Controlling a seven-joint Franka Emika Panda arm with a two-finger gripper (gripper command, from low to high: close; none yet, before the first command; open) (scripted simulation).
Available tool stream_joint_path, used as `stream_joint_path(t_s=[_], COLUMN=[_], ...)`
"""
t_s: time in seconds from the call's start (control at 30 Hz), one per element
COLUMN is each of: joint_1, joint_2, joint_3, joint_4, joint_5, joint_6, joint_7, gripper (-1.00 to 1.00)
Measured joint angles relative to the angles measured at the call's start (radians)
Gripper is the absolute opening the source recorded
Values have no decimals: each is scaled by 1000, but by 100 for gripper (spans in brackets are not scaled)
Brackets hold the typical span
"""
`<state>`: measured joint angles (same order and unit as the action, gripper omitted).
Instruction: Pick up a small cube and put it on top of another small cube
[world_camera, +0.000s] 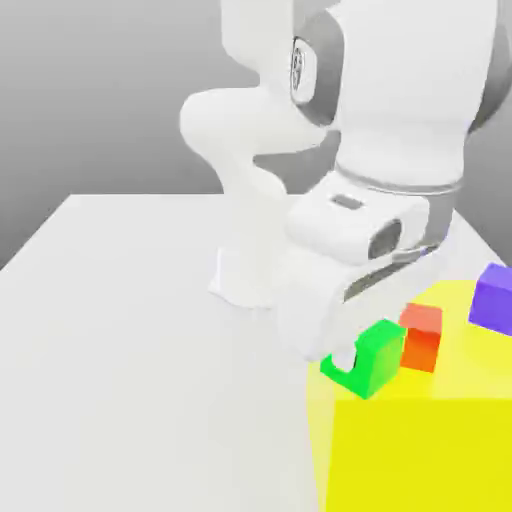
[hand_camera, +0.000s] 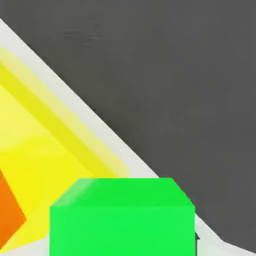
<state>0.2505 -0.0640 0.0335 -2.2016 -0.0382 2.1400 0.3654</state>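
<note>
Green cube (world_camera: 376, 355) pinched in gripper (world_camera: 344, 356), at 7 o'clock of orange-red block (world_camera: 422, 337) in exterior view. Risk: sideways lift clipping neighbour, or off-centre grip causing slip.

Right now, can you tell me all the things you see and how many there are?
green cube: one, bright green, between the jaws, at the front edge of the yellow block's top
orange-red cube: one, orange-red, on the yellow block, beside the green one
purple cube: one, blue-purple, on the yellow block, toward the exterior view's right
yellow block: one, huge, yellow, on the table
table: one, pale grey, under everything
robot arm: one, white with grey, reaching over the yellow block
jaws: one pair, whitish, shut on the green cube
</note>
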Motion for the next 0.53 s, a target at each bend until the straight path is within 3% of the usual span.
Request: stream_joint_path(t_s=[0.1, 0.2, 0.23, 0.43, 0.53], joint_1=[20, 18, 16, 16, 15], joint_2=[-92, -72, -57, -49, -81], joint_3=[23, 23, 25, 25, 25], joint_4=[-19, -82, -105, -117, -74], joint_5=[44, 53, 53, 49, 48], joint_6=[-74, 8, 46, 65, -10], joint_7=[123, 156, 159, 162, 163], gripper=[-100, -100, 100, 100, 100])
